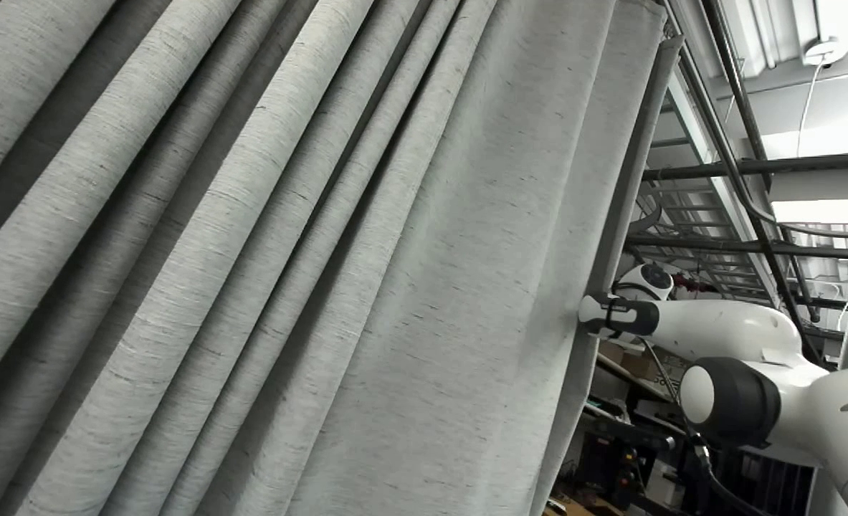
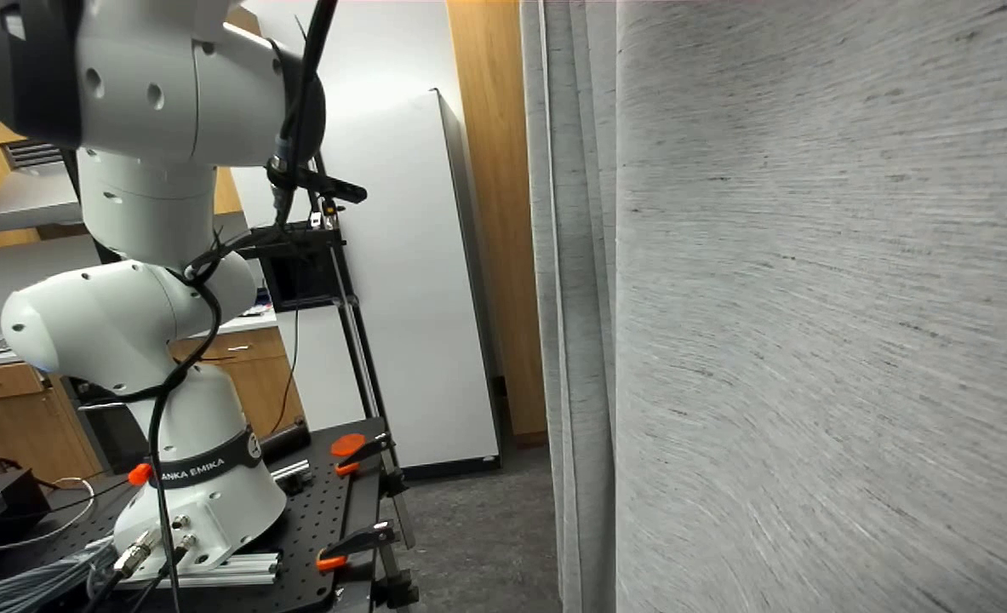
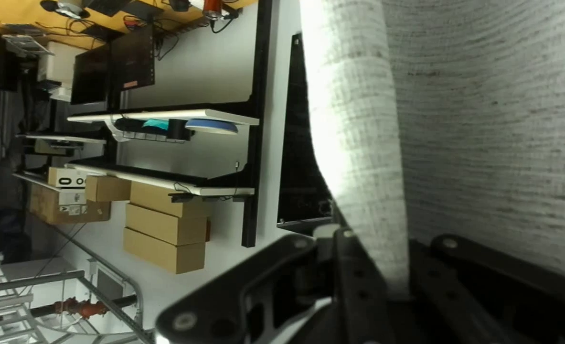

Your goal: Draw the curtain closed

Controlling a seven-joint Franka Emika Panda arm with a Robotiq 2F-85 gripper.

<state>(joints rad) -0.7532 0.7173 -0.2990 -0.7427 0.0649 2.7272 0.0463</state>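
Observation:
The curtain [image 1: 467, 287] is a large light-grey woven drape with deep pleats, filling most of an exterior view. Its folds bunch to the left there, and a flatter part reaches toward the arm. It also fills the right side in an exterior view [image 2: 826, 298], with narrow folds at its edge. My gripper [image 1: 594, 315] is at the curtain's free edge, about mid-height in that view. In the wrist view the black gripper [image 3: 380, 248] has a strip of the curtain [image 3: 358, 119] pinched between its fingers. The fingertips are partly covered by the cloth, and the gripper is outside the other frame.
Wall shelves [image 3: 163, 115] with cardboard boxes [image 3: 163, 239] show beyond the curtain edge. Metal pipes [image 1: 760, 166] run overhead. The arm's base stands on a black table [image 2: 324, 477] with clamps [image 2: 358, 545]. A tall white cabinet [image 2: 409, 281] stands behind, and a cable [image 2: 188, 366] hangs along the arm.

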